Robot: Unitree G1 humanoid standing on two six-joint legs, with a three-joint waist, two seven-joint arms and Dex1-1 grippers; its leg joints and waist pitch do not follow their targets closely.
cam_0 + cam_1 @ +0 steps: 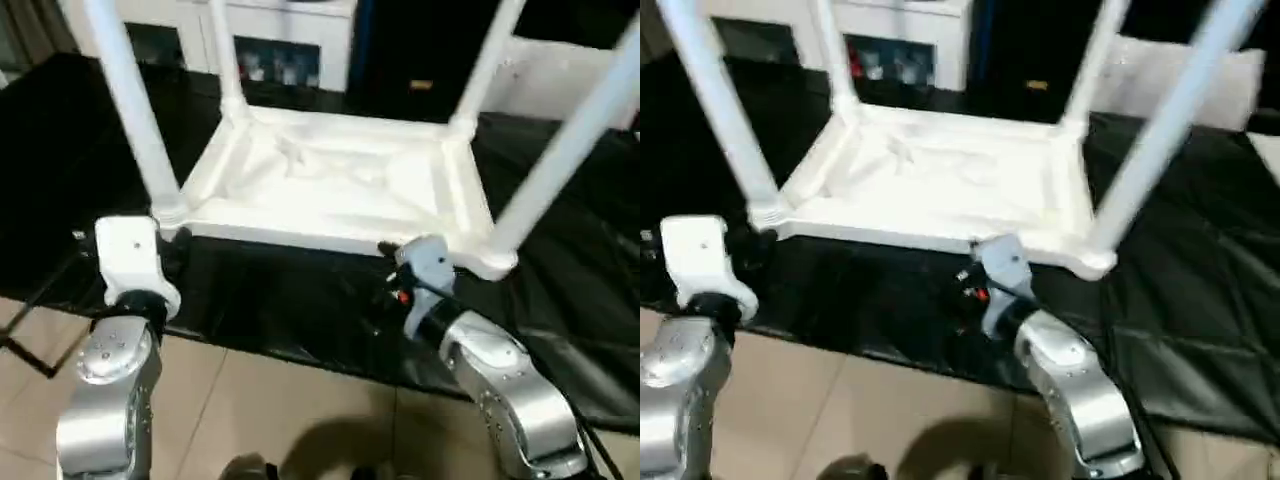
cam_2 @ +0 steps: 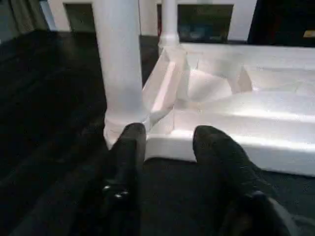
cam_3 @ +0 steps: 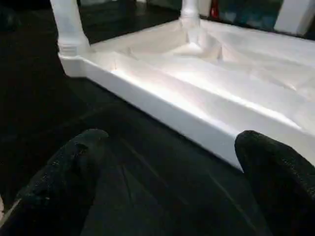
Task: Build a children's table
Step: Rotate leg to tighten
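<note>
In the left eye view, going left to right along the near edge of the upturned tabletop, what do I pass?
Left gripper → near-left leg in its corner socket → tabletop near rim → right gripper → near-right leg.

Tabletop (image 1: 330, 180) and legs (image 1: 130, 100): smooth white plastic with a soft sheen. Mat (image 1: 560, 300) beneath: black, creased, slightly glossy sheet. Forearms (image 1: 505, 390): brushed silver metal. Fingers (image 2: 216, 152): matt black, finely textured. Floor (image 1: 260, 400): smooth beige tile.
</note>
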